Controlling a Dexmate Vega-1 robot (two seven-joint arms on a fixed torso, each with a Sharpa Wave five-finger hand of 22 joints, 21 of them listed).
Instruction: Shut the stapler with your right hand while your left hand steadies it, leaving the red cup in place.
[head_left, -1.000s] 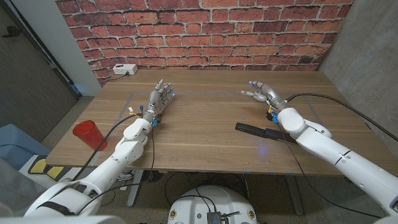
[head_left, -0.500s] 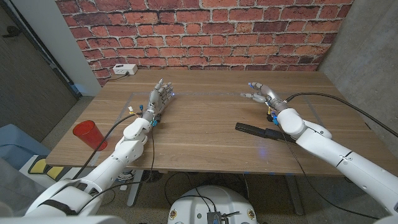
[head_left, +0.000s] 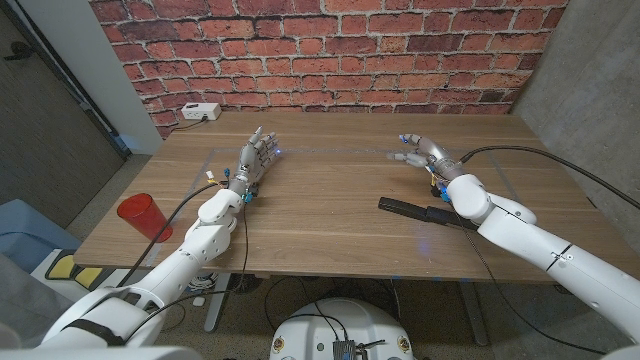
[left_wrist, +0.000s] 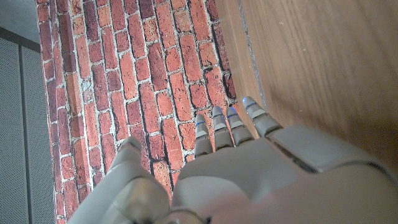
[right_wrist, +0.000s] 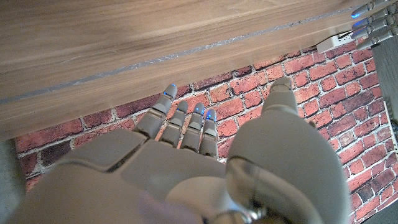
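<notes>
Head view, stapler (head_left: 428, 212) beside right hand's (head_left: 423, 151) wrist

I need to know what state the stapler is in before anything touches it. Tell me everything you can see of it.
The stapler is a long, dark, flat-looking strip lying on the wooden table on the robot's right side, its length running roughly across the table. Whether it is opened out cannot be told at this size. The right forearm crosses over its far end, hiding that part. The right hand is farther back, apart from it; the left hand is well away.

Head overlooks table (head_left: 320, 215); wrist cameras face bricks (left_wrist: 155, 81).
</notes>
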